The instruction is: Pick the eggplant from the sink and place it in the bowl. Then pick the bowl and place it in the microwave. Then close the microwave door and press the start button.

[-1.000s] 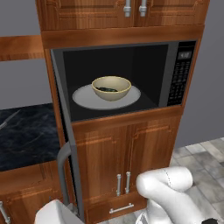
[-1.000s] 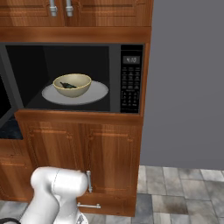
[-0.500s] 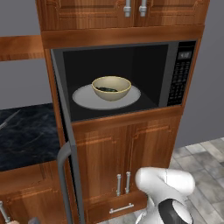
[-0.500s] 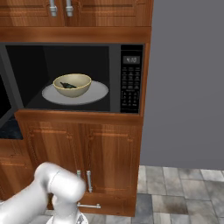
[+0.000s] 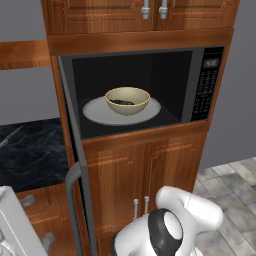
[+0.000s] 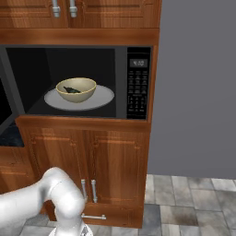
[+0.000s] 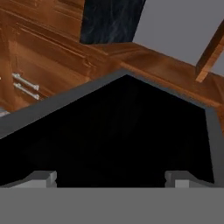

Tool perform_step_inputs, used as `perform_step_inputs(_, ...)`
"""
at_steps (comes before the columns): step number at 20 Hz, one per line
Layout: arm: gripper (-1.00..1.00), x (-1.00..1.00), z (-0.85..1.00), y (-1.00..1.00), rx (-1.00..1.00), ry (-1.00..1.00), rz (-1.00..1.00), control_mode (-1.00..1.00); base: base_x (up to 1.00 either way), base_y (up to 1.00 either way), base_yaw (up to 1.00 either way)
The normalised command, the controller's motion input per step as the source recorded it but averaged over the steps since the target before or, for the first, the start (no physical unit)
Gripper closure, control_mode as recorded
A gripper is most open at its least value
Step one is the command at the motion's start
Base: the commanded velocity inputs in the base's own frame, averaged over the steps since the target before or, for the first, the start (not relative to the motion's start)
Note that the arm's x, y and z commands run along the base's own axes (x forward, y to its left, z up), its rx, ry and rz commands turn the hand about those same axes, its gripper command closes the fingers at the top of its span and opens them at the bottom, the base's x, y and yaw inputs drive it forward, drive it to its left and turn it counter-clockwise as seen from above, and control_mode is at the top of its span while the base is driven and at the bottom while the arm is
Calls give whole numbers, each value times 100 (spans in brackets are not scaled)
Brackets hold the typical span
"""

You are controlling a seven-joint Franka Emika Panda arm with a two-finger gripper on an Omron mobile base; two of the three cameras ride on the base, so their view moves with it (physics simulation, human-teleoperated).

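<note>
Two jobs remain, by my judgement: shutting up and pressing start. Filling the centre of the left base frame is the large grey-framed microwave, its wide dark-glass door swung open at lower left. On the white round plate sits the pale yellow ceramic bowl, the small dark eggplant inside it. My gripper stands spread and empty, facing dark glass. I should push the door's outer face near its free edge, sweeping steadily until it latches.

Bowl on white microwave plate
</note>
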Motion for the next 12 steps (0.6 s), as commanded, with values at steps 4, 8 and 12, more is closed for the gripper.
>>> perform_step_inputs(4, -100, 52, 0, -82, 6, 0, -23, -100, 0, 0, 0)
perform_step_inputs(8, -100, 45, 0, -100, 8, 0, -25, -100, 0, 0, 0)
perform_step_inputs(12, -100, 47, 0, -100, 10, 0, -26, -100, 0, 0, 0)
